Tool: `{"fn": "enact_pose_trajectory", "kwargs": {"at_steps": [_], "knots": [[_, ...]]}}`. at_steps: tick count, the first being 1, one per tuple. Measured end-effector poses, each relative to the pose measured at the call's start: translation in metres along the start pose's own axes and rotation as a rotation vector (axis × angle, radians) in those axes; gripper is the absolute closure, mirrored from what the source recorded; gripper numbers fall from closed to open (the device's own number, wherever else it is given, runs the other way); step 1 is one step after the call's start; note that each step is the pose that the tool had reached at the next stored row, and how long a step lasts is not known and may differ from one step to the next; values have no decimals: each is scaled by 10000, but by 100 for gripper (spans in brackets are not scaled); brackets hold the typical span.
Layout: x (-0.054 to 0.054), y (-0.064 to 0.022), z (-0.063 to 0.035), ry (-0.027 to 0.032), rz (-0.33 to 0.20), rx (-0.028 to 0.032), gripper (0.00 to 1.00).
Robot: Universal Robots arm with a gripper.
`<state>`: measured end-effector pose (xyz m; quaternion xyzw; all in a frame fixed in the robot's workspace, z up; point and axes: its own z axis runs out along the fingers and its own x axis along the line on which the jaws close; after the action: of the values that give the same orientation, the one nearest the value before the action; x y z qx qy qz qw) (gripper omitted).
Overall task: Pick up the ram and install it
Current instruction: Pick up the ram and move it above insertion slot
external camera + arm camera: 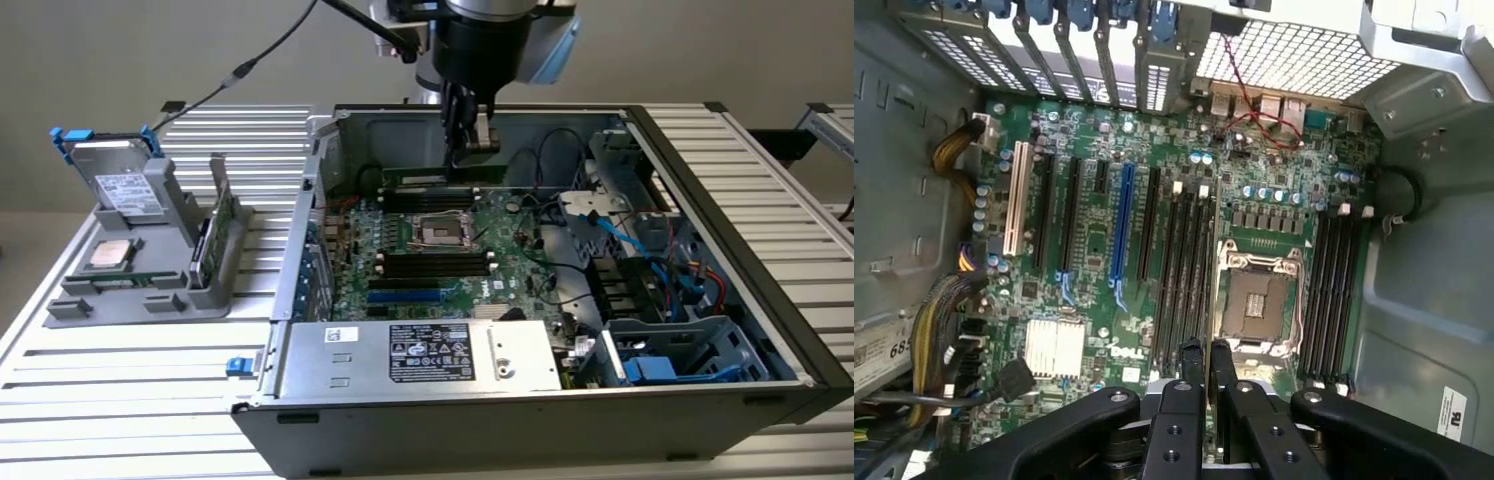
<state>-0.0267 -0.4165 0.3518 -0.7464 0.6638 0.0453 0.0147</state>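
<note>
As the tool (473, 150) hangs inside the open case (534, 430) | fingers (1191, 370) clenched nearly together | motherboard (514, 235) below

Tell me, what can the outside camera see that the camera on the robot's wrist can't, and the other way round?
From the exterior view: the grey holder with a silver processor chip on the exterior view's left, the labelled power supply, and the green ram gripped by the jaws. From the wrist view: the perforated grille, a red wire and yellow cables. In both: the motherboard, its empty processor socket and the jaws.
</note>
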Motion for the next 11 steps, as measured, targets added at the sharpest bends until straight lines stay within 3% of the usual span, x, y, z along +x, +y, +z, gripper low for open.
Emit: {"fn": "enact_pose_trajectory", "kwargs": {"at_steps": [5, 11], "knots": [[-93, -27, 44, 4, 20, 1, 86], [-199, -44, 66, 51, 41, -3, 86]]}}
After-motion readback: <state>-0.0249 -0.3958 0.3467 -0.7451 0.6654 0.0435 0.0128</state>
